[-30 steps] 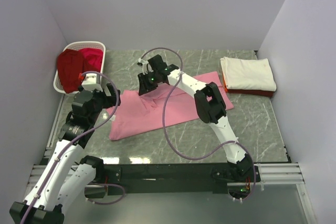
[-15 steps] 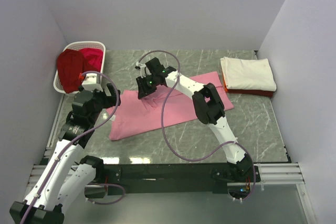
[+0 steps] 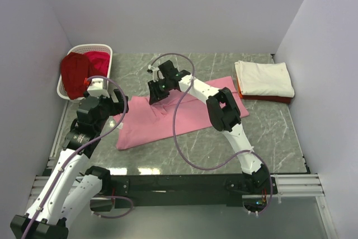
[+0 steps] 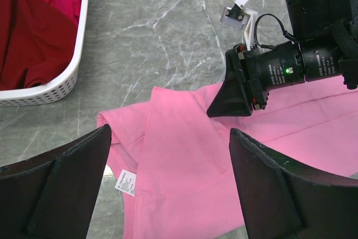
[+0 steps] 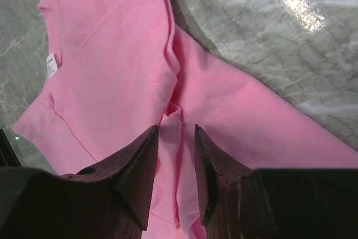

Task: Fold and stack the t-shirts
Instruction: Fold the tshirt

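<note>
The pink t-shirt [image 3: 168, 118] lies spread on the marble table [image 3: 268, 132]. My right gripper [image 3: 155, 96] is down on the shirt's far left part, its fingers [image 5: 140, 160] part open around a raised fold of pink cloth [image 5: 176, 121], not yet pinching it. It also shows in the left wrist view [image 4: 229, 102]. My left gripper [image 3: 120, 113] is open and empty, hovering over the shirt's left edge [image 4: 184, 155] near its white label [image 4: 125, 182]. A cream-white shirt [image 3: 264, 78] lies folded on an orange-red one [image 3: 268, 99] at the far right.
A white slatted basket [image 3: 106, 48] at the far left corner holds a dark red shirt [image 3: 72, 71] and a crimson one [image 3: 98, 60]. Its rim [image 4: 72, 65] is close to my left gripper. Purple-grey walls enclose the table on three sides.
My right gripper shifted slightly left and then back to the right over the pink shirt's far left part. The left arm has not moved.
</note>
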`<act>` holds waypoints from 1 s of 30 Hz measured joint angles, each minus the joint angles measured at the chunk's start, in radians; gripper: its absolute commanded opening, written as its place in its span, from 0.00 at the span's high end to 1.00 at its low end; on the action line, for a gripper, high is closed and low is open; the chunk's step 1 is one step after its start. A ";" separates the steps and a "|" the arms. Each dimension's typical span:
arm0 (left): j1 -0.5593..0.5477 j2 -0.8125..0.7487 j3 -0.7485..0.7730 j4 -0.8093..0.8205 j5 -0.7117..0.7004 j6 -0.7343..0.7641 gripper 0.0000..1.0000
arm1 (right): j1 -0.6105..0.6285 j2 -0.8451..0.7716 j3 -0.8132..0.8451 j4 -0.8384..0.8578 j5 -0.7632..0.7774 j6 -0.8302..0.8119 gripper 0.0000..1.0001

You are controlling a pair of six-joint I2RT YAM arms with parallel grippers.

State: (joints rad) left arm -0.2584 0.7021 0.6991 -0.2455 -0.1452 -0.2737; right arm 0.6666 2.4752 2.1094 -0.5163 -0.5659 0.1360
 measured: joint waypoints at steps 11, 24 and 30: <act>0.000 0.000 0.000 0.000 0.000 0.000 0.09 | -0.002 0.000 -0.004 -0.003 -0.003 -0.005 0.61; 0.000 0.003 0.000 -0.002 0.000 0.002 0.09 | 0.011 0.000 -0.004 -0.025 -0.011 -0.026 0.64; 0.000 0.003 0.000 -0.002 0.000 0.003 0.09 | 0.021 0.000 -0.002 -0.032 -0.011 -0.033 0.89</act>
State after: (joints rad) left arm -0.2584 0.7052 0.6991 -0.2474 -0.1448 -0.2710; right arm 0.6876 2.4752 2.1071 -0.5488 -0.5766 0.1028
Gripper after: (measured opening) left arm 0.914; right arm 0.210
